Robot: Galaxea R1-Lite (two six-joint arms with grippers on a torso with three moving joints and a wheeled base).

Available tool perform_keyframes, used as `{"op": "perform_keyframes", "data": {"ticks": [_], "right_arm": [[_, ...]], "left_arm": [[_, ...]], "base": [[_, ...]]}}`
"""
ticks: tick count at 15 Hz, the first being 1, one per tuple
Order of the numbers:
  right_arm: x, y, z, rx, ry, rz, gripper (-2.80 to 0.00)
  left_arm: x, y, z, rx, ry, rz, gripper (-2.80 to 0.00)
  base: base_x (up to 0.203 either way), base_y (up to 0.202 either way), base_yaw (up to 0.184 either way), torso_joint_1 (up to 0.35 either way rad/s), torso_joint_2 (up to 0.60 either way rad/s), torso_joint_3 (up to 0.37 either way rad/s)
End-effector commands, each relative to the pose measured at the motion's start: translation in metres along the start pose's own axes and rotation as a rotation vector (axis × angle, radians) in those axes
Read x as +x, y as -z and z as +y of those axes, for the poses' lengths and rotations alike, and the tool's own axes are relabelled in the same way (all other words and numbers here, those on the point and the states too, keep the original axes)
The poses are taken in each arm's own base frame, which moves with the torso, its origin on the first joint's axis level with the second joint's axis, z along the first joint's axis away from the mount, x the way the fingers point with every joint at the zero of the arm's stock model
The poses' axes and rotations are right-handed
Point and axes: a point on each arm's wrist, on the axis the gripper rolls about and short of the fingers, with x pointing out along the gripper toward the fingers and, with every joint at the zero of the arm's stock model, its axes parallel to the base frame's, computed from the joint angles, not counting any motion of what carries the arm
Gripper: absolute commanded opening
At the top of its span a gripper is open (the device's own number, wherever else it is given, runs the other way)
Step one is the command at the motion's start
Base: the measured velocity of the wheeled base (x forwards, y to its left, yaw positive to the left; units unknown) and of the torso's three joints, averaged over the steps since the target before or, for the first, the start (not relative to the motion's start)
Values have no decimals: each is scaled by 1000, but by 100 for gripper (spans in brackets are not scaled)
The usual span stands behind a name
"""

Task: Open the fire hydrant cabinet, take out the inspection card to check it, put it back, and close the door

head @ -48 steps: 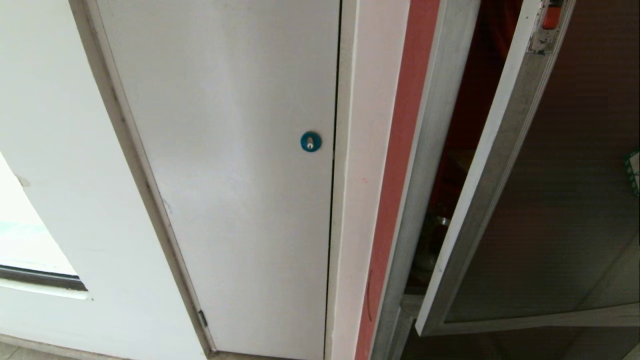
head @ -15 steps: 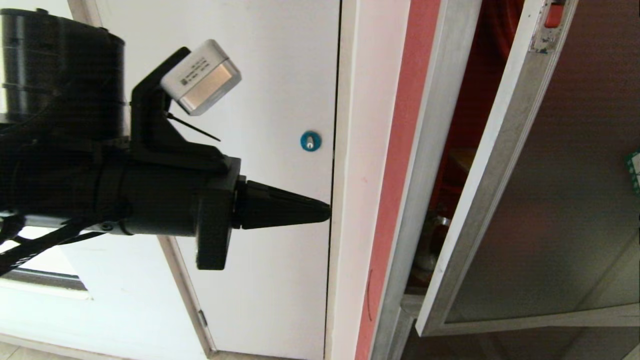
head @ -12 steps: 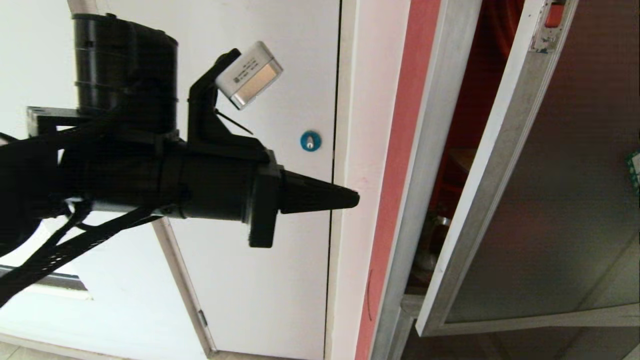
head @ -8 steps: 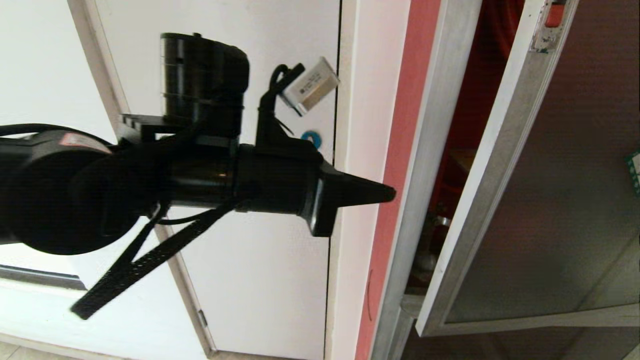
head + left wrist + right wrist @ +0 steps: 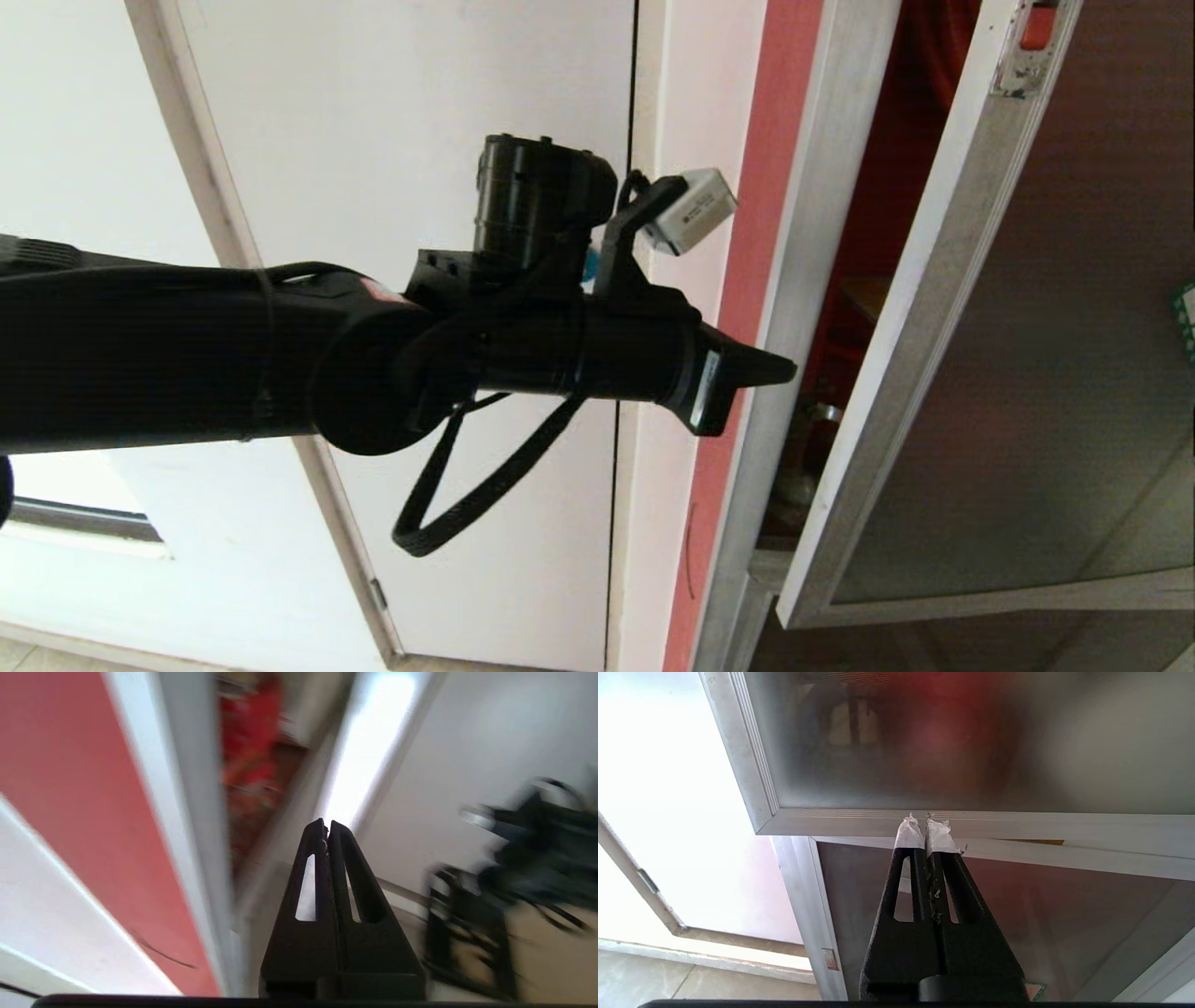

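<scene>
The fire hydrant cabinet [image 5: 794,280] stands at the right, silver-framed, with a dark red inside showing through the gap. Its door [image 5: 1074,327], tinted glass in an aluminium frame with a red latch tab [image 5: 1034,26], hangs partly open. My left gripper [image 5: 789,371] is shut and empty, its tip in front of the cabinet's frame post, pointing at the gap [image 5: 252,756]. In the left wrist view the left gripper [image 5: 325,823] aims between frame and door edge. My right gripper [image 5: 927,823], shut and empty, sits low by the door's bottom rail [image 5: 1017,826]. The inspection card is out of view.
A plain white door [image 5: 420,280] fills the left, behind my left arm. A white and red jamb [image 5: 738,280] separates it from the cabinet. A black wheeled frame [image 5: 514,896] stands on the floor beyond the door.
My left arm has come into the head view from the left and swept rightward across the white door, its shut tip now at the cabinet's frame. The cabinet door has not moved.
</scene>
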Motion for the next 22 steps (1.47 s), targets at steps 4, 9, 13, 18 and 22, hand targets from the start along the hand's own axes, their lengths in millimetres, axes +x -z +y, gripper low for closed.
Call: {"op": "perform_keyframes", "data": {"ticks": [4,9,13,18,22], "right_arm": [[0,1,0,0,0,5,-280],[0,1,0,0,0,5,-280],[0,1,0,0,0,5,-280],[0,1,0,0,0,5,-280],[0,1,0,0,0,5,-280]], "left_arm": [[38,19,10,33,-94,-50,-280],[52,19,-2,63,-67,-107,-280],[71,23,-14,84,-122,-163,-280],[74,23,-34,94,-92,-186,-280],[67,21,-57,94,-48,-178,-280]], "base": [[0,0,0,0,0,0],[0,0,0,0,0,0],[0,0,0,0,0,0],[0,0,0,0,0,0],[0,0,0,0,0,0]]}}
